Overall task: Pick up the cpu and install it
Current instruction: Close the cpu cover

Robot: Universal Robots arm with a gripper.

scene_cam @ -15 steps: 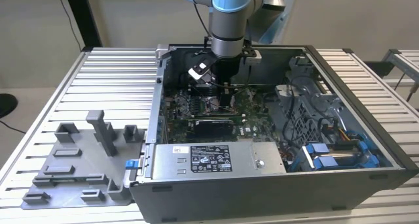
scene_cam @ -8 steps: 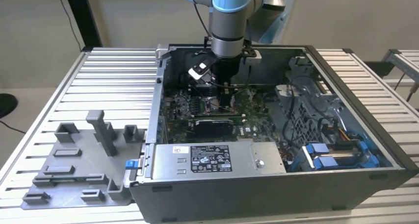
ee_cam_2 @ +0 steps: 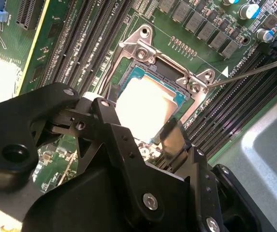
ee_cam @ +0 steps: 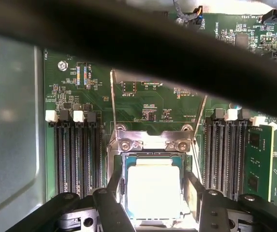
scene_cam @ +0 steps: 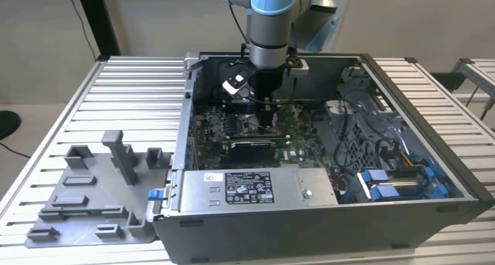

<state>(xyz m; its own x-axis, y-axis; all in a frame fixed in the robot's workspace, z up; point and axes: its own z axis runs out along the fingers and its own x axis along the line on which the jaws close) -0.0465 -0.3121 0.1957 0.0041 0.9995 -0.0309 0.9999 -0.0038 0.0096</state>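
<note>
The cpu (ee_cam: 153, 186), a flat square chip with a silvery-white top and a green edge, lies within the open socket frame (ee_cam: 153, 143) on the motherboard. My gripper (ee_cam: 153, 195) reaches down into the computer case (scene_cam: 433, 218), one finger on each side of the cpu, open and not gripping it. In the second wrist view the cpu (ee_cam_2: 145, 108) sits between the two black fingers (ee_cam_2: 171, 137), with the socket's metal frame (ee_cam_2: 145, 48) just beyond it. In the exterior view the gripper (scene_cam: 265, 115) hangs low over the board in the case's rear half.
Black memory slots (ee_cam: 78, 154) flank the socket on both sides. A thin metal lever (ee_cam_2: 254, 70) juts from the socket's corner. A grey labelled box (scene_cam: 255, 187) and blue drive brackets (scene_cam: 386, 184) fill the case's front. A grey fixture plate (scene_cam: 93, 201) lies on the table at the exterior view's left.
</note>
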